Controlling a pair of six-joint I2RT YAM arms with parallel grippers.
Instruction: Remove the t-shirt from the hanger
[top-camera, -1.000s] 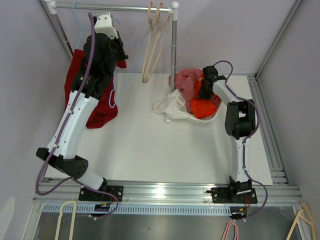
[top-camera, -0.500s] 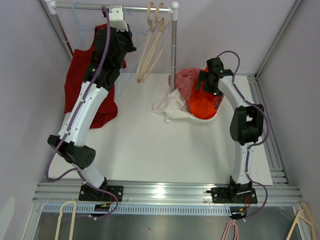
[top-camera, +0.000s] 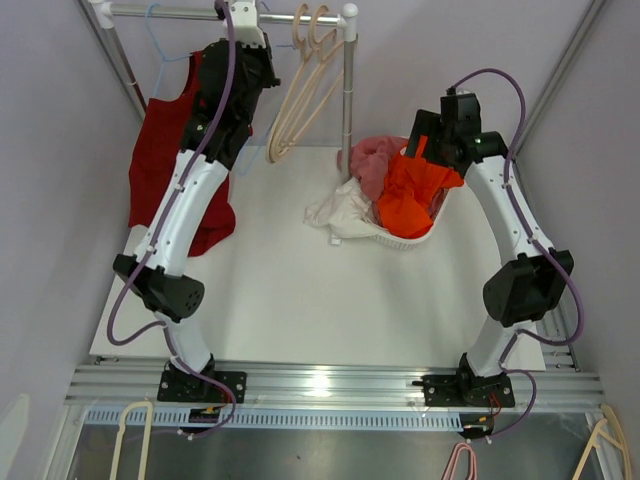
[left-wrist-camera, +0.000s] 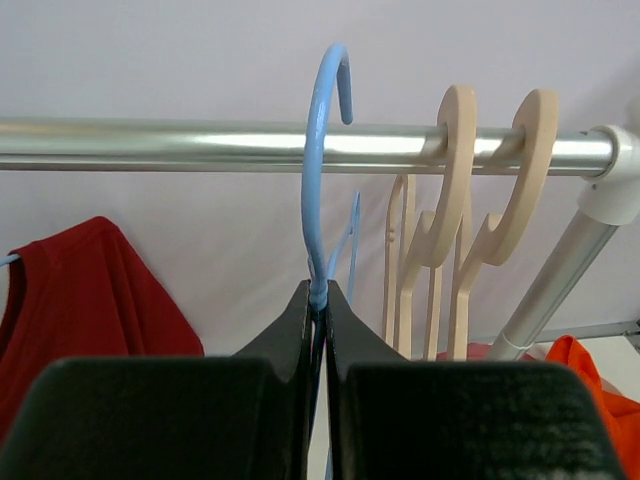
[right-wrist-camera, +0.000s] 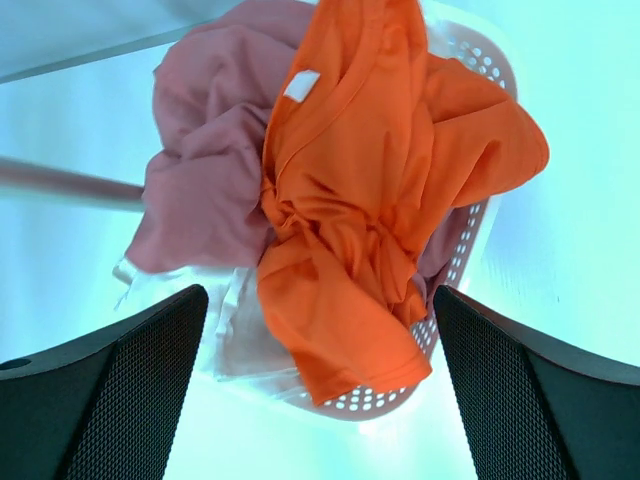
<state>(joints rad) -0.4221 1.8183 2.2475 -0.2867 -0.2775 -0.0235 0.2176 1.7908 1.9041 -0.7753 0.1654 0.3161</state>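
- The rail (left-wrist-camera: 150, 145) runs across the back, above the worktop (top-camera: 300, 290).
- The t-shirt (top-camera: 160, 160) hangs below the rail's left part.
- To its right, the left end effector (left-wrist-camera: 318, 298) pinches a hanger (left-wrist-camera: 318, 150) whose hook crosses the rail.
- Two more hangers (left-wrist-camera: 470, 200) hang further right, beside the post (top-camera: 347, 90).
- Right of the post, a basket (top-camera: 405, 243) sits on the worktop with clothes (right-wrist-camera: 340, 200) heaped in it.
- The right end effector (right-wrist-camera: 315, 295) hangs spread above the clothes.

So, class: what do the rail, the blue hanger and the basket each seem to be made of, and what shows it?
Rail: likely metal, polished, with bright streaked reflections along it.
Blue hanger: probably plastic, smooth, with even colour and a soft sheen.
Basket: seemingly moulded plastic, pale and matte, with regular rows of small holes.
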